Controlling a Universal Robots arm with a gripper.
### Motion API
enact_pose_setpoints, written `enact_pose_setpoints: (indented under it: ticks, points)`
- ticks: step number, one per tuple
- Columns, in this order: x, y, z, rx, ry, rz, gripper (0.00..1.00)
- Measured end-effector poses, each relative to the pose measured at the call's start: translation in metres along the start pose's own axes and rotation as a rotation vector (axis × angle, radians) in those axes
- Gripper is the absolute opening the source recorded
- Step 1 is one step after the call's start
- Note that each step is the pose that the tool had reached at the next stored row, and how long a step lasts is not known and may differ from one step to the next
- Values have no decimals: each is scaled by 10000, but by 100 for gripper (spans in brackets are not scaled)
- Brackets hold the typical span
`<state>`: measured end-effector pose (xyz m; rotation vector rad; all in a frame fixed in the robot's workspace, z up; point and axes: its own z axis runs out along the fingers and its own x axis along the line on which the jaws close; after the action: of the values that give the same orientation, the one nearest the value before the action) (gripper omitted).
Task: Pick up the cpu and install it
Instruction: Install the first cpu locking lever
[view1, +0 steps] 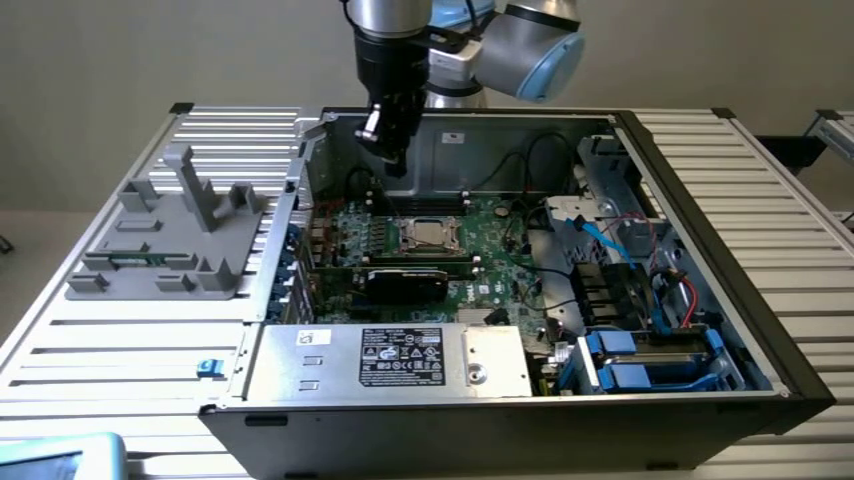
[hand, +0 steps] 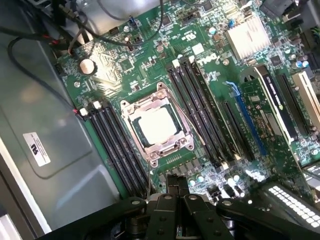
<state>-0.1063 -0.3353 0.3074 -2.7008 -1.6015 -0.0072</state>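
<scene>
The cpu (view1: 427, 234) is a small square chip with a dull silver top. It lies flat inside the metal socket frame (hand: 131, 107) on the green motherboard, near the middle of the open computer case. In the wrist view the cpu (hand: 156, 125) sits level within the frame, with black memory slots on both sides. My gripper (view1: 396, 166) hangs above the board near the case's back wall, a little toward the exterior view's left of the socket and well clear of the chip. Its black fingers (hand: 170, 207) are shut with nothing between them.
A large silver box with a black label (view1: 400, 358) fills the case's front. A black card (view1: 407, 280) lies just in front of the socket. Cables and blue drive bays (view1: 641, 360) crowd the exterior view's right. A grey fixture (view1: 174, 235) stands on the slatted table outside the case.
</scene>
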Motion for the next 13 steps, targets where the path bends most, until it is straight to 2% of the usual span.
enact_pose_setpoints:
  ticks: [13]
  points:
    - [0,0,14,-11,-2,2242,11]
